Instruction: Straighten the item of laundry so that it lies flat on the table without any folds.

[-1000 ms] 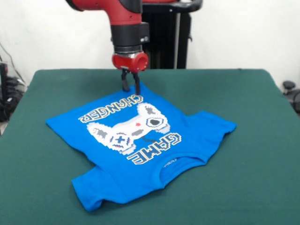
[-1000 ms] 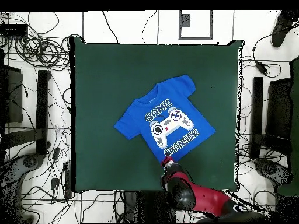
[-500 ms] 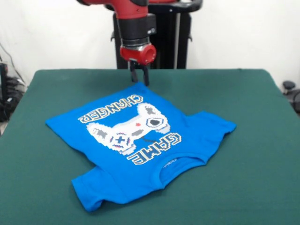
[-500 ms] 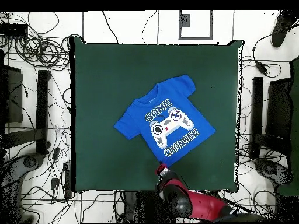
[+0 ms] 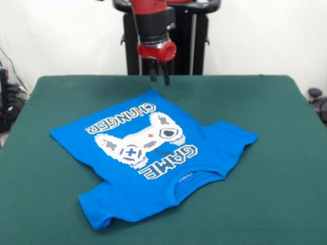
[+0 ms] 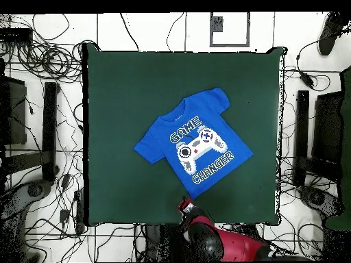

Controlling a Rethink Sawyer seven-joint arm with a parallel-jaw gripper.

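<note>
Arm up, shirt loose on felt.
Red-and-black arm hung w/ gripper (image 5: 159, 78) (image 6: 183, 204) pointing down above the table's edge, clear of cloth, its two dark fingers a little apart, holding nothing. Small bright blue short-sleeved T-shirt (image 5: 153, 153) (image 6: 194, 140) w/ white pixel lettering lay mid dark green felt table (image 5: 286, 153) (image 6: 123, 103), set diagonally, hem corner nearest gripper, collar away; fabric mostly flat, sleeve edges slightly rumpled.

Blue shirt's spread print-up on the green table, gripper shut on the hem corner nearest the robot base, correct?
Not quite. The gripper holds nothing: in the front view it hangs above the green table, clear of the blue shirt and its hem corner. The shirt does lie print-up on the table.
</note>
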